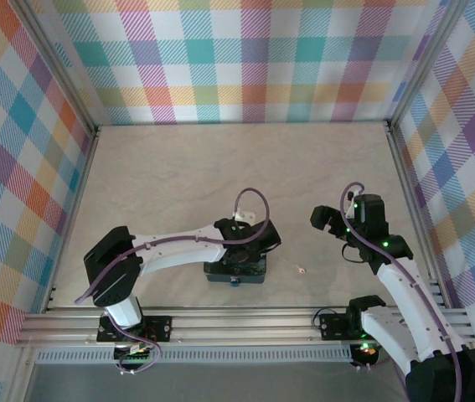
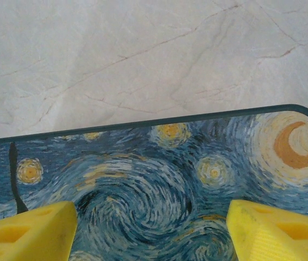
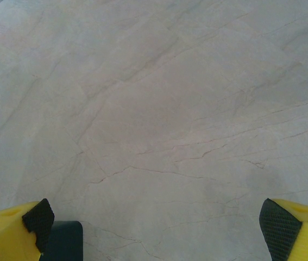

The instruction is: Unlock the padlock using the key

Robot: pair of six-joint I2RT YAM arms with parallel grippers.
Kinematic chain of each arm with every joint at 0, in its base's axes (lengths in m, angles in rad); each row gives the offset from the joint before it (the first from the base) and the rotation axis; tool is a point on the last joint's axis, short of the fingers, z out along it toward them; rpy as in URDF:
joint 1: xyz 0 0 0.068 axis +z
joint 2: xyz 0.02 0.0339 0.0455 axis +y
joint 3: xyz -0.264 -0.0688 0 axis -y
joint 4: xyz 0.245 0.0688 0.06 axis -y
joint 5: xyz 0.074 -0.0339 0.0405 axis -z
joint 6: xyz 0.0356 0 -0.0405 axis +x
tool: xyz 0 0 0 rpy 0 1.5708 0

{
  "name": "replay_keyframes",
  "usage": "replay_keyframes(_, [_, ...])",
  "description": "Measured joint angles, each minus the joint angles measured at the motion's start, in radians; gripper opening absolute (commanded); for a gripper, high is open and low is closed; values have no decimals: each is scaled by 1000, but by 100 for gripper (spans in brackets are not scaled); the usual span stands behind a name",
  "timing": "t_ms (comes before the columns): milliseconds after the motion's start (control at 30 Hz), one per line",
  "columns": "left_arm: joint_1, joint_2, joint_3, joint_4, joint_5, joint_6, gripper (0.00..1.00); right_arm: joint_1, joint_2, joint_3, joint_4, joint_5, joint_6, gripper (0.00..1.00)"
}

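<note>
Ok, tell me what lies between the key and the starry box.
Nothing lies there. In the top view, the strip of table between the key and the box is bare, pale marbled surface.

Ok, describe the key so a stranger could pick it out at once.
On the pale marbled table, find the dark starry-print box near the front middle. Just right of it, on bare tabletop, lies the key: a tiny whitish speck lying alone, unlike the blue padlock against the box's near edge.
</note>
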Motion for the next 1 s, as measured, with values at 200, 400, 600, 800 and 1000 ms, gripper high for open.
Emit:
replay_keyframes(200, [25, 30, 24, 35, -6, 63, 74, 0, -1, -1, -5, 0, 0, 100])
replay_keyframes(400, [90, 42, 25, 130, 48, 137, 74, 0, -8, -1, -15, 0, 0, 100])
replay_keyframes(600, [161, 65, 40, 200, 81, 232, 74, 0, 10, -1, -39, 0, 0, 100])
replay_keyframes(800, [254, 103, 82, 248, 140, 329, 74, 7, 45, -1, -43, -21, 0, 100])
replay_keyframes(1000, [327, 160, 156, 253, 178, 405, 76, 71, 113, -1, -43, -47, 8, 97])
